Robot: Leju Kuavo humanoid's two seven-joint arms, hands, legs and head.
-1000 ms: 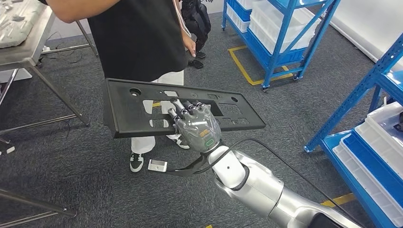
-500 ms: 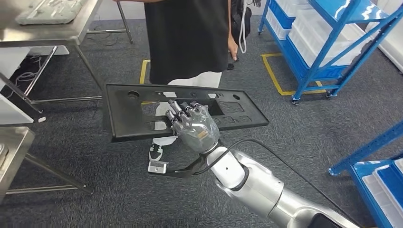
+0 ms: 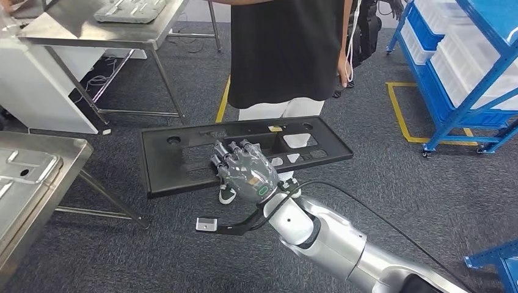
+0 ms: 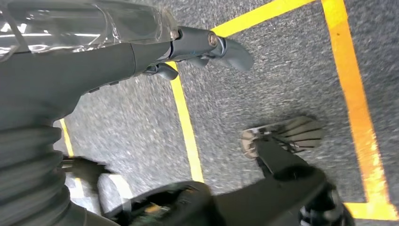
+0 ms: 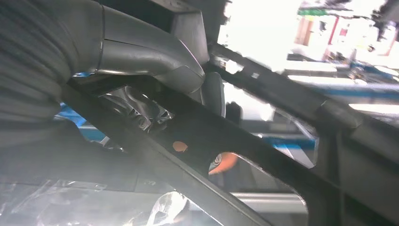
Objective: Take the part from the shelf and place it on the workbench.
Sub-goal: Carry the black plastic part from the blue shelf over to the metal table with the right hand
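Observation:
The part is a long black plastic panel (image 3: pixel 177 160) with several cut-outs, held level above the grey carpet. My right hand (image 3: pixel 244 172) grips it near the middle of its near edge, fingers lying over the top face. In the right wrist view the panel (image 5: pixel 268 141) crosses the picture close up, with the grey thumb (image 5: pixel 141 56) pressed against it. A steel workbench (image 3: pixel 58 160) shows its corner at the left edge, lower than the panel. My left hand (image 4: pixel 94 56) hangs over the carpet and yellow floor tape, holding nothing.
A person in a black top (image 3: pixel 287 49) stands just beyond the panel. A second steel table (image 3: pixel 91 33) with a grey tray is at the back left. Blue shelving with white bins (image 3: pixel 464 61) stands at the right. A blue rack corner (image 3: pixel 498 262) is at the lower right.
The camera has turned left: the person and the blue shelving slid right, and the steel workbench came into view at the left. My right hand keeps its hold on the panel.

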